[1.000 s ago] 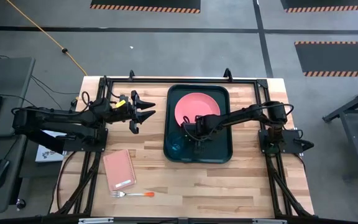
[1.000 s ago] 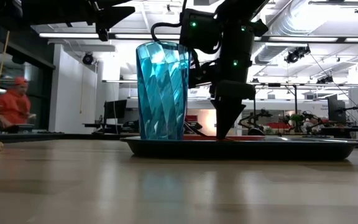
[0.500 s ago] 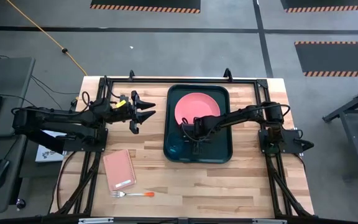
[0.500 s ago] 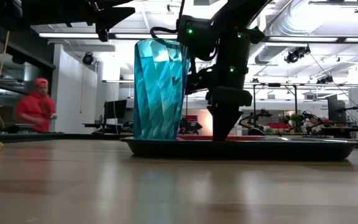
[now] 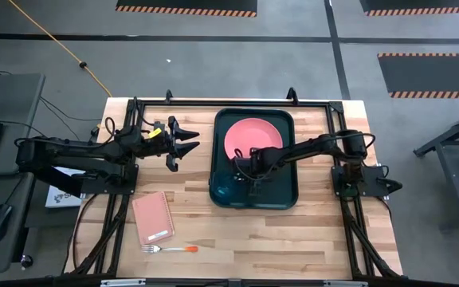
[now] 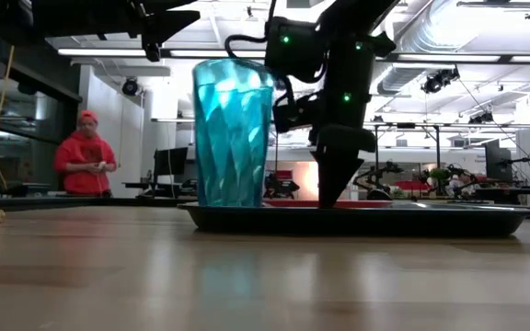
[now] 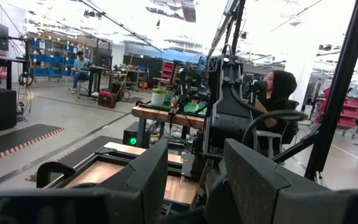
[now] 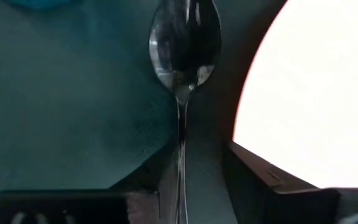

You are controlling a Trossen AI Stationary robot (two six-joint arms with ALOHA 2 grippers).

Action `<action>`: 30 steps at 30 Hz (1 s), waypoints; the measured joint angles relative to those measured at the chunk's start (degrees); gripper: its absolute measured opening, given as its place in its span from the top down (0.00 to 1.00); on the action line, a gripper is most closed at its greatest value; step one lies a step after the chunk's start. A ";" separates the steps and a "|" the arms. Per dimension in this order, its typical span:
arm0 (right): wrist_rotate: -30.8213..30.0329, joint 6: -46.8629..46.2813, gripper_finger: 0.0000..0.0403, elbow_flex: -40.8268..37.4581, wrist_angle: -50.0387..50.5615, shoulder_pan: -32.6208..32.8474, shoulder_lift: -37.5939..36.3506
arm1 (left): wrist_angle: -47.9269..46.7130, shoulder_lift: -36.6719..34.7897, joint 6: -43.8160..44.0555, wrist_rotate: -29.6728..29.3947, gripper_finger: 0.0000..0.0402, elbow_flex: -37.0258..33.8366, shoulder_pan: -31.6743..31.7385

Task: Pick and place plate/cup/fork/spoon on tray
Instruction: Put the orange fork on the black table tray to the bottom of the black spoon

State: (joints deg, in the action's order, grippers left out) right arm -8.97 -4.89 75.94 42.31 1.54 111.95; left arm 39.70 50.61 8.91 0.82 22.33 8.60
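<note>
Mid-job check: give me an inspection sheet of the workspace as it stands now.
Surface: wooden table, bare at the near right.
Job's things: plate, cup and spoon on tray; fork on the table near the front edge.
Clutter: pink notebook beside the fork.
Grippers: right gripper low over the tray, fingers apart either side of the spoon handle; left gripper open, waiting left of the tray.
Cables: yellow cable hanging behind the table's far left corner.
Surroundings: person in red in the background.
</note>
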 joint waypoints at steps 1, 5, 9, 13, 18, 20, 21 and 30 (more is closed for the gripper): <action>0.00 0.15 0.71 0.00 -0.06 0.00 -0.21 | -0.04 0.00 0.00 0.00 0.63 0.00 0.00; 0.18 1.35 0.70 0.00 -0.38 0.00 -1.11 | 0.00 0.00 0.00 0.00 0.63 0.00 0.00; 0.21 2.57 0.70 0.00 1.08 0.00 -2.92 | -0.04 0.00 0.00 0.00 0.63 0.00 0.00; 0.15 2.36 0.70 0.00 5.36 0.04 -6.60 | -0.41 0.00 0.00 0.00 0.63 0.00 0.00; -2.50 -2.14 0.70 0.00 13.25 1.57 -12.25 | -1.63 0.02 0.05 0.00 0.63 0.00 -0.02; -5.86 -4.50 0.70 0.00 15.63 3.16 -14.41 | -2.70 0.02 0.76 0.02 0.63 0.00 -0.02; -7.68 -5.80 0.70 -0.32 16.13 4.24 -15.65 | -3.27 0.02 1.41 0.02 0.63 0.00 -0.02; -15.99 -16.52 0.71 -24.38 -5.68 15.09 -35.20 | -3.42 0.00 2.03 0.02 0.63 0.10 -0.02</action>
State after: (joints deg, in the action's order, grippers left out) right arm -24.97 -21.41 51.56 36.63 16.63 76.75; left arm 36.28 50.61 10.94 0.84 22.43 8.58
